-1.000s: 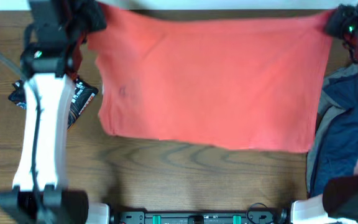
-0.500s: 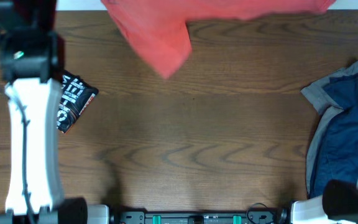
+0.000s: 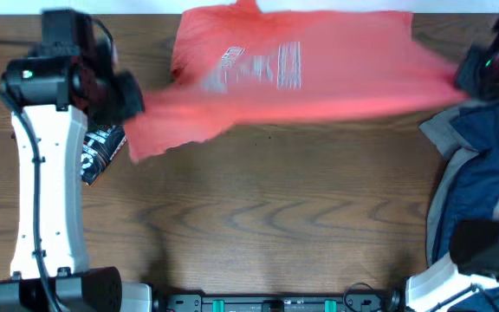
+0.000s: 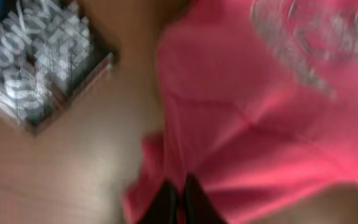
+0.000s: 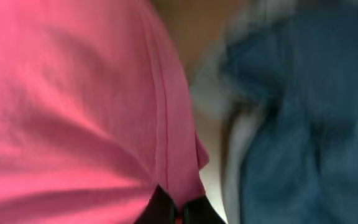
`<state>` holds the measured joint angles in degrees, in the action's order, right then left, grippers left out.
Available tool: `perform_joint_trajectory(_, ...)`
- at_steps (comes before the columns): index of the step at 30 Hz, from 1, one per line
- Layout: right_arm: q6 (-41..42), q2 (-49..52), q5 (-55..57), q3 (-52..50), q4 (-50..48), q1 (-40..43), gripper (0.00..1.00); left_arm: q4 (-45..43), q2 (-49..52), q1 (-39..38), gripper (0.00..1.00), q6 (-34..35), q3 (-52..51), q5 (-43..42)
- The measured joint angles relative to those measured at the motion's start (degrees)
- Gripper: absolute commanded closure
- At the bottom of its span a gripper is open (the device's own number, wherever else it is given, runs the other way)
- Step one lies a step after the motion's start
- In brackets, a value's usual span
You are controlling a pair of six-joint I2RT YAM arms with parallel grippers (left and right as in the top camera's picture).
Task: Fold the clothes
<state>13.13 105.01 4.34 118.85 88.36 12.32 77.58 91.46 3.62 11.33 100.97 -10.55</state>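
A coral-red T-shirt [image 3: 319, 82] hangs stretched across the far side of the table, blurred by motion, with its pale chest lettering [image 3: 262, 65] facing up. My left gripper [image 3: 133, 97] is shut on the shirt's left corner, and my right gripper [image 3: 468, 76] is shut on its right edge. In the left wrist view the dark fingertips [image 4: 166, 202] of the gripper [image 4: 180, 200] pinch red cloth [image 4: 260, 118]. In the right wrist view the gripper [image 5: 178, 213] pinches a hemmed edge of the shirt [image 5: 73, 106].
A heap of navy and grey clothes [image 3: 479, 186] lies at the table's right edge, also in the right wrist view [image 5: 303, 124]. A black packet with white lettering [image 3: 100, 152] lies by the left arm, seen too in the left wrist view [image 4: 39, 62]. Bare wood table [image 3: 267, 225] fills the front.
The shirt swung up past the far edge and has come back down, now with the lettering upward. Both grippers moved back toward the table, still holding it.
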Motion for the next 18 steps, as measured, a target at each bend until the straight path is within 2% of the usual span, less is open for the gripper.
perform_joint_trajectory(4,-0.2,2.2,0.5,-2.5,7.2,0.0,0.99,8.4,-0.5,0.0,0.94,-0.7,-5.4,0.0)
perform_joint_trajectory(8,-0.3,2.0,0.9,-10.6,7.8,0.0,0.99,10.3,-1.4,0.1,0.94,-0.9,-14.6,0.3)
perform_joint_trajectory(13,-1.3,0.9,-0.5,-26.4,0.3,0.0,0.99,6.1,-6.4,0.1,0.94,0.3,-27.7,0.4)
perform_joint_trajectory(18,-1.6,-3.2,-2.9,-41.3,-5.8,0.0,0.99,6.0,-15.0,0.1,0.94,2.2,-34.6,0.5)
